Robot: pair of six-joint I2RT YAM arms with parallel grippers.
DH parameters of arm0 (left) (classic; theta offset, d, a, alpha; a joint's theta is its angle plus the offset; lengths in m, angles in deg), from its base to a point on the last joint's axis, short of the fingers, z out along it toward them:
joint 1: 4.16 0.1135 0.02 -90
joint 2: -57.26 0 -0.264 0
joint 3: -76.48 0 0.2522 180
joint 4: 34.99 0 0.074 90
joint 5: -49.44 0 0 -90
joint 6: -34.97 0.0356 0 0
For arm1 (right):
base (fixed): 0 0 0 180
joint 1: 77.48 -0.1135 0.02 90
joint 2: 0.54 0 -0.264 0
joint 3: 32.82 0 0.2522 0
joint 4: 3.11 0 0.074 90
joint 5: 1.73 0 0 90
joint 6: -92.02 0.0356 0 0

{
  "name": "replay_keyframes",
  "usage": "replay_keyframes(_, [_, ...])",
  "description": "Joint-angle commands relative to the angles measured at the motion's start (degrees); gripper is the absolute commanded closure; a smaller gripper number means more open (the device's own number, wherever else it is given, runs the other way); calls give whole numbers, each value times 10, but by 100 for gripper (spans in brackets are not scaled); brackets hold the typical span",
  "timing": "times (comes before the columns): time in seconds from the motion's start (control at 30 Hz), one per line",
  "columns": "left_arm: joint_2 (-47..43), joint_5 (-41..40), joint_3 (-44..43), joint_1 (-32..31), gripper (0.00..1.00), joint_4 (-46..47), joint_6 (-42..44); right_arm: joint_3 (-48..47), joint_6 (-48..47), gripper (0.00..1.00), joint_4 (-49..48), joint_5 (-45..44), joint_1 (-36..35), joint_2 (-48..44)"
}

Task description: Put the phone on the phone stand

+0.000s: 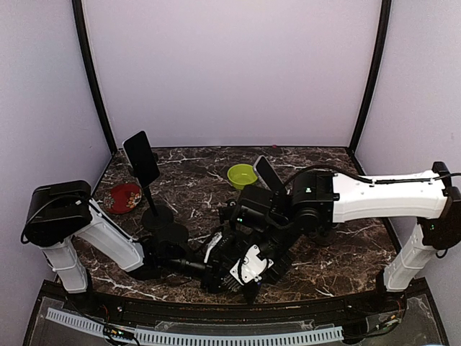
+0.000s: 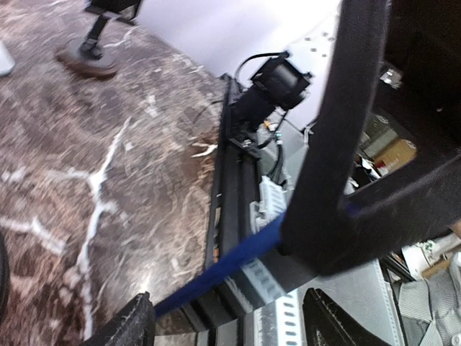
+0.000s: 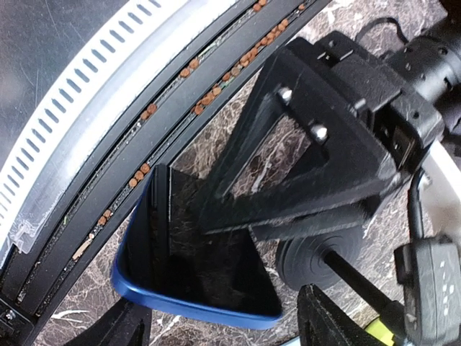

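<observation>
The black phone in a blue case (image 3: 209, 274) lies between the fingertips of the right claw (image 3: 223, 321), and the left claw (image 2: 234, 321) reaches in beside it. Both claws stand wide, but I cannot tell if either one presses the phone. One claw should grip the edges firmly before the phone goes to the black phone stand (image 1: 142, 158), well apart beyond the left claw.

Left arm (image 1: 108, 241) and right arm (image 1: 382, 194) folded low inward, left end effector (image 2: 238, 328) crowding right end effector (image 3: 223, 328), both spread wide

left arm (image 1: 108, 241): white link, black joints | right arm (image 1: 382, 196): same, black cable
</observation>
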Motion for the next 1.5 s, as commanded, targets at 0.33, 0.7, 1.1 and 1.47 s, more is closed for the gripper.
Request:
replay_keyframes(0.33, [-48, 14, 14, 6, 30, 12, 45, 25, 41, 50, -24, -3, 1, -2])
replay_keyframes(0.7, [-64, 29, -5, -3, 32, -59, 64, 93, 62, 61, -61, -24, 11, -19])
replay_keyframes(1.1, [-242, -18, 8, -12, 29, -253, 72, 6, 50, 94, -22, 16, 6, -51])
replay_keyframes(1.47, [-421, -172, -44, -62, 26, -499, 136, -103, 90, 100, 10, 46, 20, -65])
